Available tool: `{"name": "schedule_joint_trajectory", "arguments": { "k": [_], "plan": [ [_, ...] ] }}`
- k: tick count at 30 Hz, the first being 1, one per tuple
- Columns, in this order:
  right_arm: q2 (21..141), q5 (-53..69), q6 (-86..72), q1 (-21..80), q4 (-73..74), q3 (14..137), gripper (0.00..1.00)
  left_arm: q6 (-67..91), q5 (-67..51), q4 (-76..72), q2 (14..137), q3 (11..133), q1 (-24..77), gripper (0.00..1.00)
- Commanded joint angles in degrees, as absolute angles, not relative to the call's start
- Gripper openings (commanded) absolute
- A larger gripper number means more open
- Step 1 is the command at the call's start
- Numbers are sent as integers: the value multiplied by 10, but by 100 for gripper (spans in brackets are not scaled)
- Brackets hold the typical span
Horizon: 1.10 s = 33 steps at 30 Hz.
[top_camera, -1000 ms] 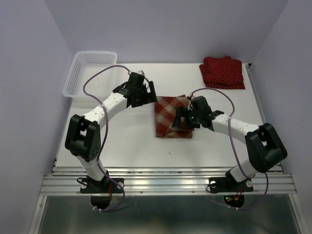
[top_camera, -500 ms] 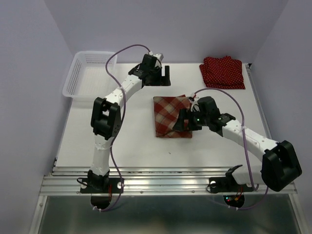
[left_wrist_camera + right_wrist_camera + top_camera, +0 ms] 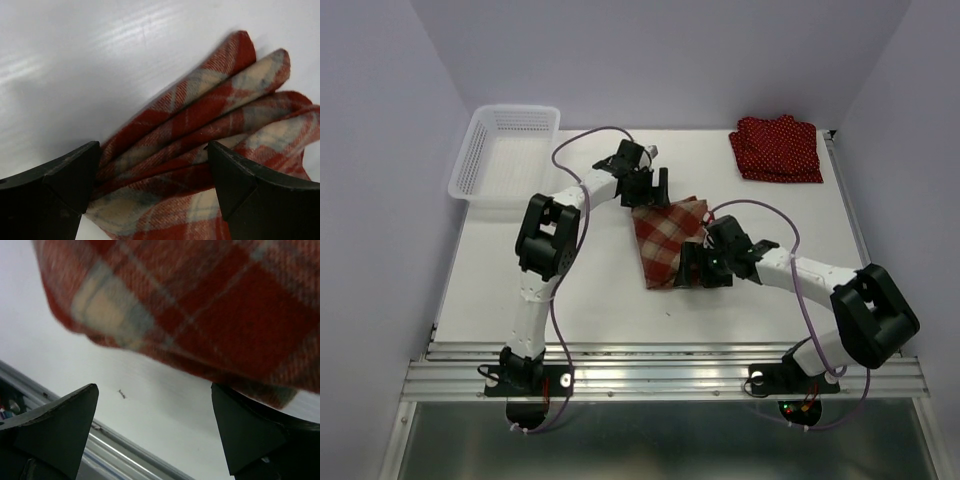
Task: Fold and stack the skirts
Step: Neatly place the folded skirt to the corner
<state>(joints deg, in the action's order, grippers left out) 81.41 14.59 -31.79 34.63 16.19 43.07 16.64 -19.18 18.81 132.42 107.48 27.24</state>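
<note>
1. The plaid skirt (image 3: 667,240) lies folded near the middle of the white table (image 3: 580,290). It is turned at a slant.
2. The left gripper (image 3: 650,188) sits at the far left edge of the plaid skirt, and its arm reaches well across the table from the left base.
3. In the left wrist view, the left gripper (image 3: 152,155) has its jaws spread wide. Several stacked folds of the plaid skirt (image 3: 210,130) fan out between the two black fingers (image 3: 50,185). The cloth reaches the inner edges of both fingers but is not pinched.
4. The right gripper (image 3: 698,268) is at the near right edge of the plaid skirt, low over the table.
5. In the right wrist view, the right gripper (image 3: 154,390) is also wide open and holds nothing. The rounded folded edge of the plaid skirt (image 3: 210,305) fills the upper part of that view. Bare table shows between the fingers (image 3: 55,425).
6. A small dark speck (image 3: 121,393) lies on the table just ahead of the right gripper, and the metal rail (image 3: 115,450) at the near edge runs below it.
7. The polka-dot skirts (image 3: 777,148) lie as a folded dark red pile at the far right corner of the table, well apart from both grippers. The number of pieces in the pile cannot be told.
8. A white mesh basket (image 3: 505,150) stands at the far left corner.
</note>
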Motion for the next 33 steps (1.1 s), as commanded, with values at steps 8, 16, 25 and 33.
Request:
{"name": "schedule_joint_trajectory", "arguments": {
  "k": [8, 16, 25, 33],
  "plan": [
    [866, 146, -233, 248, 142, 501, 100, 257, -186, 47, 1062, 703, 275, 99],
    [817, 235, -114, 177, 235, 514, 100, 354, -145, 37, 855, 493, 289, 99],
    [682, 206, -158, 177, 313, 520, 100, 363, -24, 138, 737, 507, 293, 99],
    [729, 378, -245, 199, 137, 559, 100, 317, -126, 64, 790, 653, 294, 99]
  ]
}}
